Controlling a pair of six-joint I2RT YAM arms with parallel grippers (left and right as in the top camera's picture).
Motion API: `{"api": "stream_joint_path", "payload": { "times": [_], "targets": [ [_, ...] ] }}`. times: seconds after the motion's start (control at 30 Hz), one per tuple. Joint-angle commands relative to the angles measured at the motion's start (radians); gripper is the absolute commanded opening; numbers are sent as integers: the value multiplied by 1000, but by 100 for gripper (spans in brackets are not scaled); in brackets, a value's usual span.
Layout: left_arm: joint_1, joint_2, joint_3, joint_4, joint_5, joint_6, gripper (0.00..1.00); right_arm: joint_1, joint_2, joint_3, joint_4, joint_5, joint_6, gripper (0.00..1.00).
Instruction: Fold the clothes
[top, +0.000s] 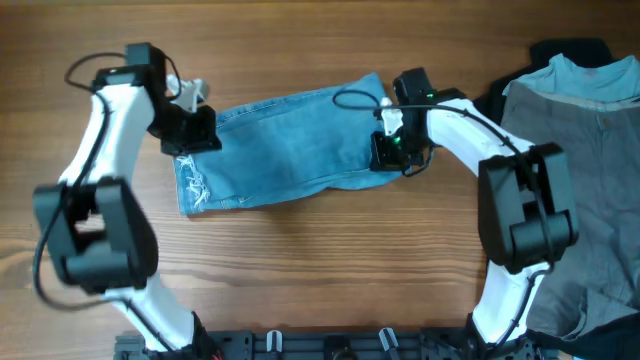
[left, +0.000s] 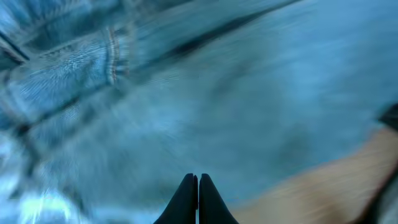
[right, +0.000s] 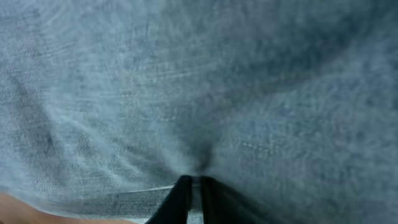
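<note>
The light blue denim jeans (top: 290, 150) lie folded into a rough rectangle across the middle of the table, with the frayed hems at the left end. My left gripper (top: 200, 135) is at the jeans' upper left corner. In the left wrist view its fingers (left: 198, 178) are shut together over blurred denim (left: 249, 93), with no cloth visible between them. My right gripper (top: 388, 152) is at the jeans' right end. In the right wrist view its fingers (right: 193, 182) are shut on a puckered pinch of the denim (right: 217, 74).
Grey trousers (top: 590, 180) lie spread at the right side of the table, with a black garment (top: 560, 50) under their top edge. Bare wood (top: 320, 270) lies in front of the jeans.
</note>
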Motion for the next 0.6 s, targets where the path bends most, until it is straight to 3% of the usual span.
{"api": "stream_joint_path", "payload": {
  "times": [0.0,0.27,0.47,0.57],
  "targets": [
    [5,147,5,13,-84,14,4,7,139,-36,14,15,98,4],
    [10,311,8,95,-177,-31,4,7,21,-32,-8,16,21,7],
    [-3,174,177,-96,-26,-38,4,13,-244,-31,5,-41,-101,12],
    [-45,68,186,-72,29,-38,5,16,-294,-31,22,-80,-142,8]
  ]
}}
